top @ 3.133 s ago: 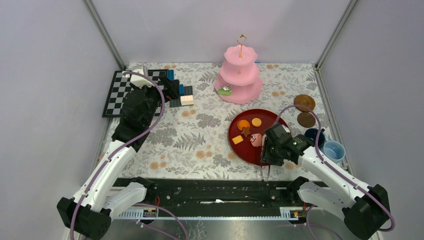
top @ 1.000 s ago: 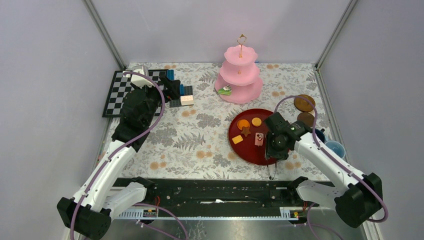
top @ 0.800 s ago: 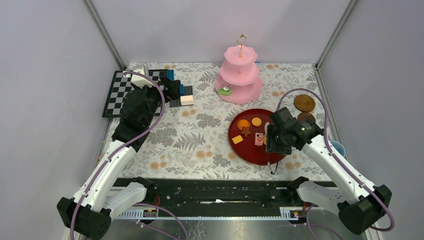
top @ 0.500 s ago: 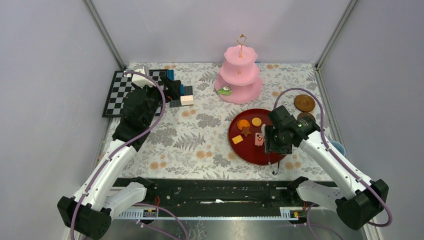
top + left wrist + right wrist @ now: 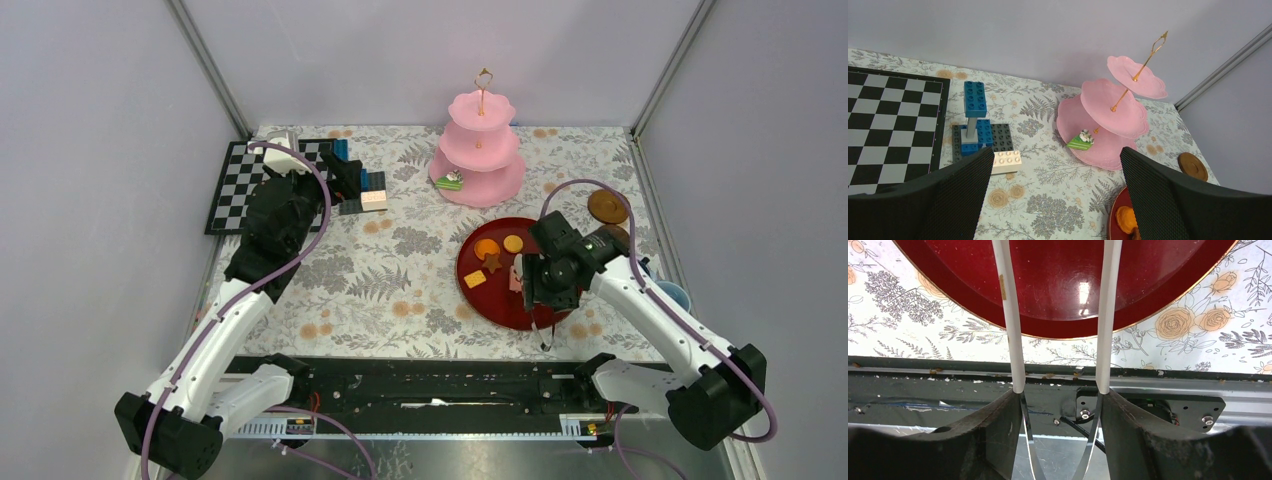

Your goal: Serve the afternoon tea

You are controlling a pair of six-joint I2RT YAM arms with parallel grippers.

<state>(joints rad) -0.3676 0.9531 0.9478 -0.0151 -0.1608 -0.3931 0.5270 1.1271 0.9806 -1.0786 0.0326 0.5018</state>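
Gripping the tongs [image 5: 1007, 315] between its two dark fingers [image 5: 983, 440], the right gripper [image 5: 1060, 399] is holding them over the near rim of the tray [image 5: 1063, 325]. Its wrist view is showing the two white arms standing apart and running up out of the picture, so their tips are not showing. Thin metal strips are running down between the fingers, in front of the black rail [image 5: 923, 390] at the near edge. The top view is hiding that grip under the wrist and is showing the metal end poking out towards the near edge and a white tip at the wrist's left. It is giving instead what the wrist view is missing. On the tray's left part a donut [image 5: 487, 248], a biscuit [image 5: 513, 243], a brown star [image 5: 491, 264] and a square [image 5: 475, 279] are lying, with the star touching the donut. A pink cake [image 5: 515, 279] is peeping out beside the wrist, half covered by it. The right arm is also crossing in front of the saucers [image 5: 608, 205] near the right edge, covering part of the nearer one, and of a cup [image 5: 675, 293] towards the near right corner.

The left gripper [image 5: 1056, 155] is hanging wide and empty near the bricks [image 5: 975, 100], beside the chessboard [image 5: 888, 115] at the far left corner. Its wrist view is showing the stand [image 5: 1108, 100] near the middle of the far edge, with a green slice [image 5: 1080, 141] lying on the lowest tier. One saucer and the donut are showing at its right.
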